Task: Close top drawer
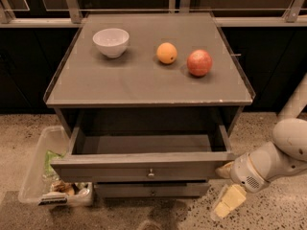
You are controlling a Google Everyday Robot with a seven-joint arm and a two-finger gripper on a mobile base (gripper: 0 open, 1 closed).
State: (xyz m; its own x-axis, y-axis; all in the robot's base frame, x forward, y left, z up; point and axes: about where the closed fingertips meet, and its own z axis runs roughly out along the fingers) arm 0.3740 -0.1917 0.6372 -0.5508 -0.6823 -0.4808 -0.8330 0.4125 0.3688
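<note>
The top drawer is a wide grey drawer with a small round metal knob at the centre of its front. It stands pulled far out of the grey cabinet, and its inside looks empty. My gripper is low at the right, just beside the drawer front's right end. Its two pale fingers are spread apart and hold nothing. The upper finger is at the drawer's front right corner; I cannot tell whether it touches. The white arm runs off to the right.
A narrower grey drawer front sits below the top one. On the cabinet top stand a white bowl, an orange and a red apple. A clear plastic bin with rubbish lies on the floor at the left.
</note>
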